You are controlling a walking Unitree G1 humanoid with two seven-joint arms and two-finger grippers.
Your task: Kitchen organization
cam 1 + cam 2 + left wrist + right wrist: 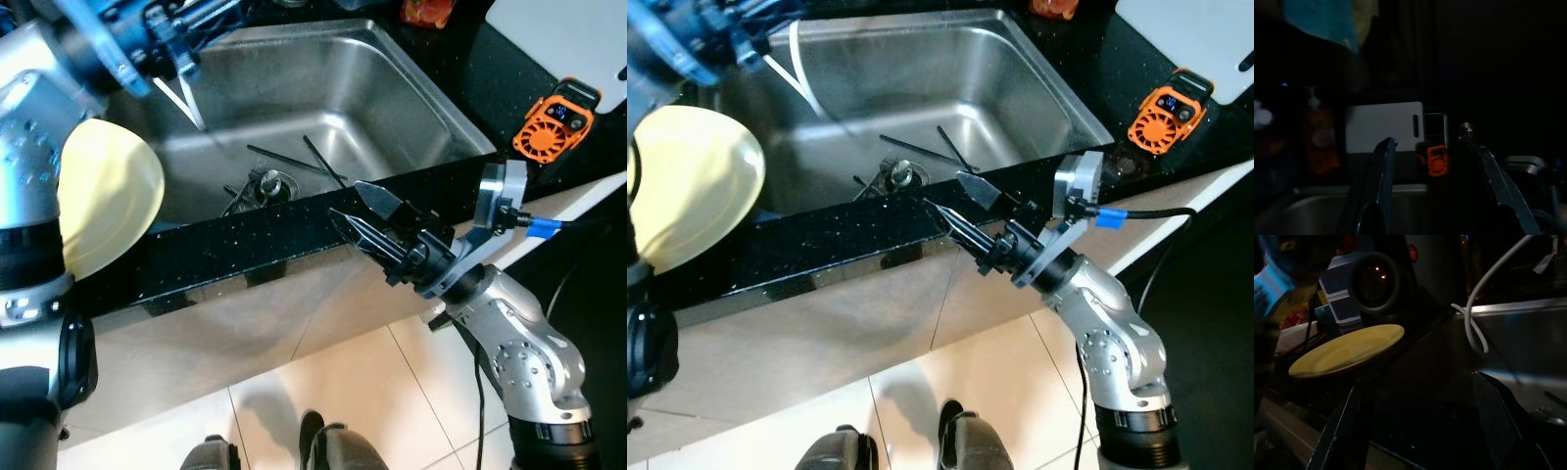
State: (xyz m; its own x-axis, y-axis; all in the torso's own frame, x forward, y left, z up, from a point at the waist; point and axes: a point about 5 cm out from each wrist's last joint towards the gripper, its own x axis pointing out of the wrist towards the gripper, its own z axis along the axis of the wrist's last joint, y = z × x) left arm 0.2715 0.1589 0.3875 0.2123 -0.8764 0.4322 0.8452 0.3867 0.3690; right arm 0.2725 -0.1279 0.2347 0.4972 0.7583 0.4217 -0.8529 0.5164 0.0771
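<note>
Your right gripper (355, 204) is closest to you, hanging just past the front edge of the black surface (245, 245) with its fingers spread wide and holding nothing. Behind it, the steel sink (411, 83) has a couple of thin dark sticks (294, 159) lying near the drain (268, 182), and the yellow plate (106, 206) sits off to its left. Your left gripper (1432, 166) is up over the sink's left side, fingers apart too, empty.
</note>
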